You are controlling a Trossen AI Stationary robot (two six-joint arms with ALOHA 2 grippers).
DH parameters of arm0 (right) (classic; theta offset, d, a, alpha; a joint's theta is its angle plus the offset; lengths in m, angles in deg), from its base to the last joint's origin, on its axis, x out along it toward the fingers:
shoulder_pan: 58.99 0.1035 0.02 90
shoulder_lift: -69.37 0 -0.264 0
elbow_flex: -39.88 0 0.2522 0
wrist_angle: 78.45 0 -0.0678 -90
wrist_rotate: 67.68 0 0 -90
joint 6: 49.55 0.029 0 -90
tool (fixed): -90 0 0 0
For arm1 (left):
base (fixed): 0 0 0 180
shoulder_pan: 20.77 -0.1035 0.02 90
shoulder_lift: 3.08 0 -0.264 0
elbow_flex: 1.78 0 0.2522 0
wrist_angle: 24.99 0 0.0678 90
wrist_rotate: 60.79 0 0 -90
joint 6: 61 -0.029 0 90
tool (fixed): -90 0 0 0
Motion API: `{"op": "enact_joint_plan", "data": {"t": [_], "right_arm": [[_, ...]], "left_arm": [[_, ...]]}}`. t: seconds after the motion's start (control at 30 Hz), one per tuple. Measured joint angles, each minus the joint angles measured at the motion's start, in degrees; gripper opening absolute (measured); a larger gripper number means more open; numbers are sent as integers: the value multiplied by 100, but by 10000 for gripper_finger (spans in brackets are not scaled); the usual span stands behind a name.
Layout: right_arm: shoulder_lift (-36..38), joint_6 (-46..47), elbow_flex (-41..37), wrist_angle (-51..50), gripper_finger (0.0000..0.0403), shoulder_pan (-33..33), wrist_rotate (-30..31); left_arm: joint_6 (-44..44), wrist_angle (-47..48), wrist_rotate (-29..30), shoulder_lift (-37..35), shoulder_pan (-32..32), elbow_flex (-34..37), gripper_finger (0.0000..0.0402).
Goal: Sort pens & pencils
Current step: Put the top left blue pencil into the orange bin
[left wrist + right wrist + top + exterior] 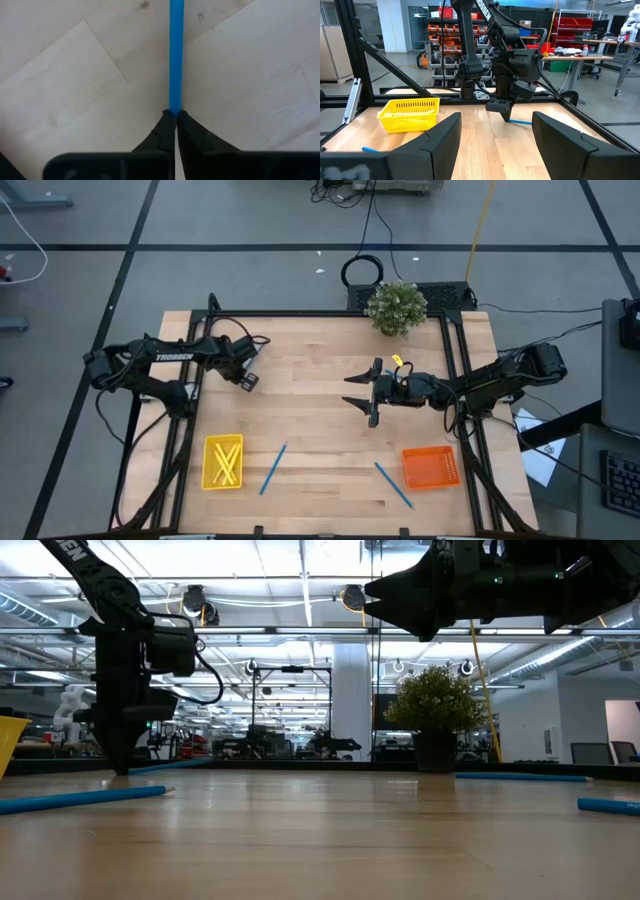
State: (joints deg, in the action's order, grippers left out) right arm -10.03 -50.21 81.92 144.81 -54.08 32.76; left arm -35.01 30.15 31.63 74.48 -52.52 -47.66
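Pencils [226, 463] in yellow basket [208, 477]; orange basket [430, 467] w/o contents.

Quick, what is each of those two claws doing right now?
Left gripper: shut on a blue pen lying on the table.
Right gripper: open, holding nothing, above the middle of the table.

The left gripper [122, 768] stands upright with its tip down at the wooden table [330, 840], a blue pen [180, 766] running off just behind it. Another pen [82, 799] lies nearer the camera (slightly angled). The right gripper [372, 588] hangs high, near a potted plant [438, 712]. More pens [520, 777] lie beyond.
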Motion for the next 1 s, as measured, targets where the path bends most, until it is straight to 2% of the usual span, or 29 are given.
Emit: {"op": "enact_joint_plan", "data": {"t": [0.4, 0.77, 1.0], "right_arm": [[0, 2, 0, -26, 232, 0, 2], [0, 2, 0, -29, 232, 0, 2], [0, 2, 0, -50, 232, 0, 0]], "left_arm": [[-220, 372, -41, -238, 66, -111, 0], [-292, 173, -22, -825, 361, -209, 0], [-457, -868, 0, -1669, 820, -209, 0]]}}
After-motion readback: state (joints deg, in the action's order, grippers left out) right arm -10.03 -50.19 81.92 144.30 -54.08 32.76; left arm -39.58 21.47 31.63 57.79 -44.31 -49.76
